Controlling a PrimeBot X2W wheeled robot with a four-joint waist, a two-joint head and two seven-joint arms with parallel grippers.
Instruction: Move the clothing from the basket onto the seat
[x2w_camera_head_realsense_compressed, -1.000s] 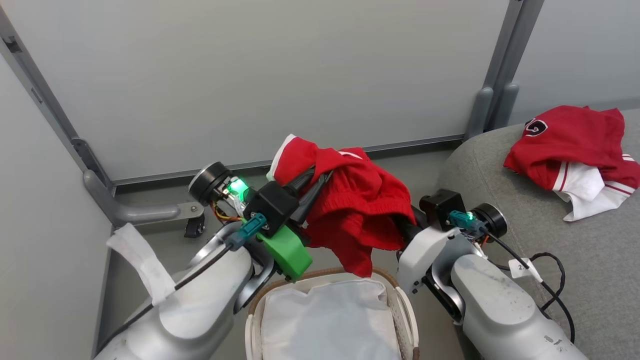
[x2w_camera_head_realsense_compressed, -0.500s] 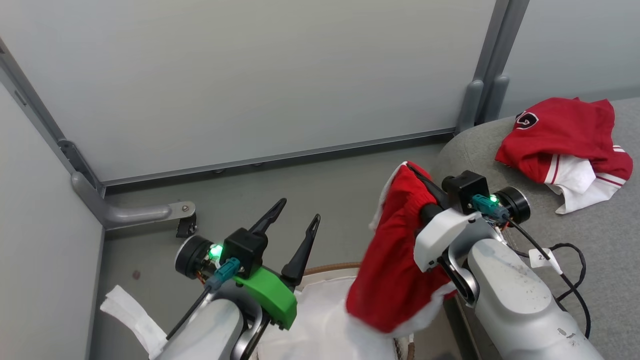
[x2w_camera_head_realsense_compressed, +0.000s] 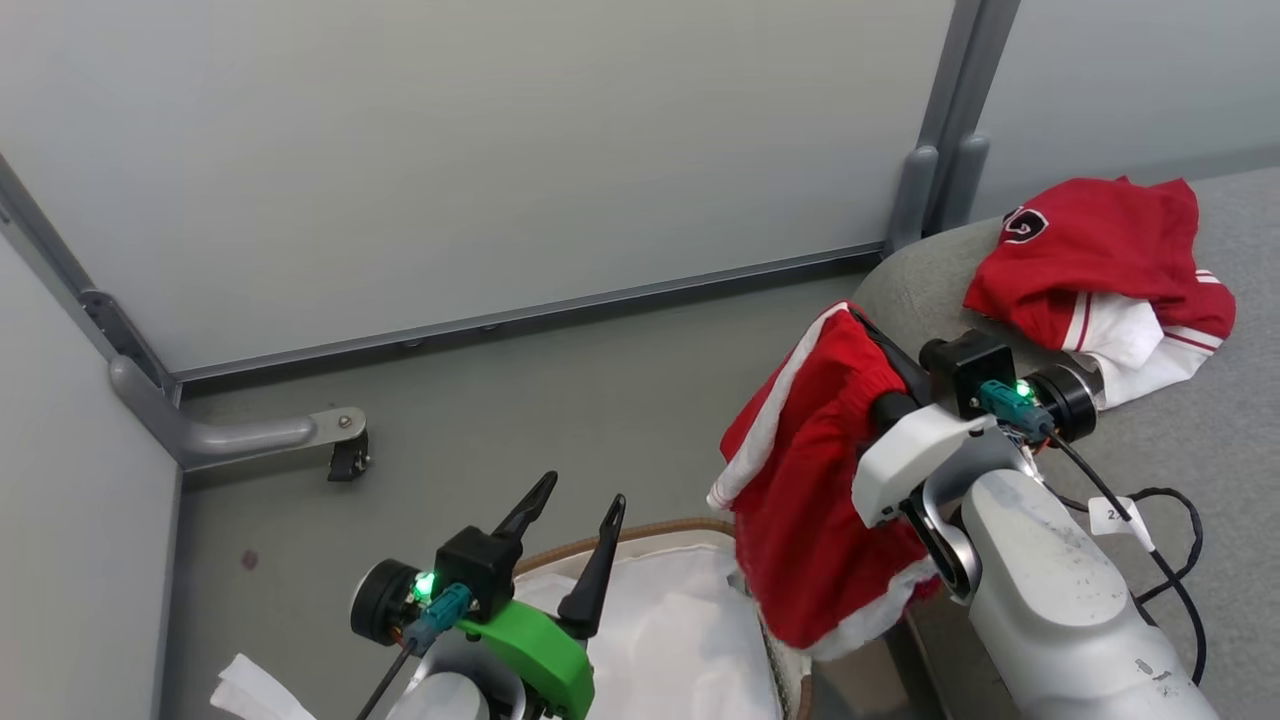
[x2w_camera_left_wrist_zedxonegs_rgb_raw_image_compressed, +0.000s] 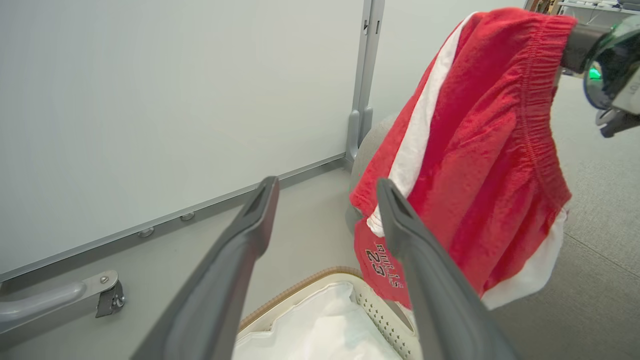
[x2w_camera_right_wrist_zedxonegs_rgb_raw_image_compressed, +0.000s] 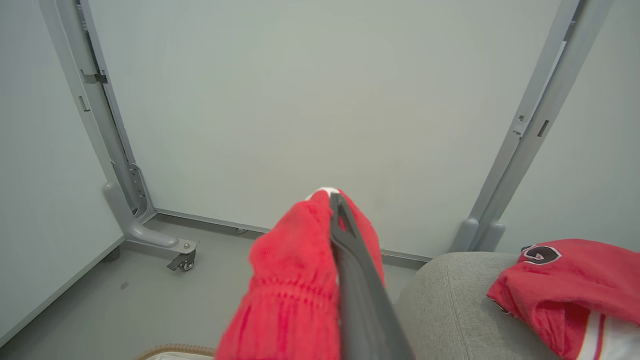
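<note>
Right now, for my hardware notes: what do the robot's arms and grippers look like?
The left gripper and right gripper each have long, dark, tapered fingers on a black block, with a teal connector and green light. The left carries a bright green bracket. The right has a white wrist cover, a pale grey forearm and a black cable with a white tag.

Floor (x2w_camera_head_realsense_compressed: 560, 400): grey and smooth; the basket (x2w_camera_head_realsense_compressed: 640, 528) stands on it at the near edge, and a caster foot (x2w_camera_head_realsense_compressed: 345, 460) rests on it by the left wall.
Seat (x2w_camera_head_realsense_compressed: 1220, 450): grey fabric, right of the basket; a crumpled red jersey (x2w_camera_head_realsense_compressed: 1090, 250) lies near its far corner.
</note>
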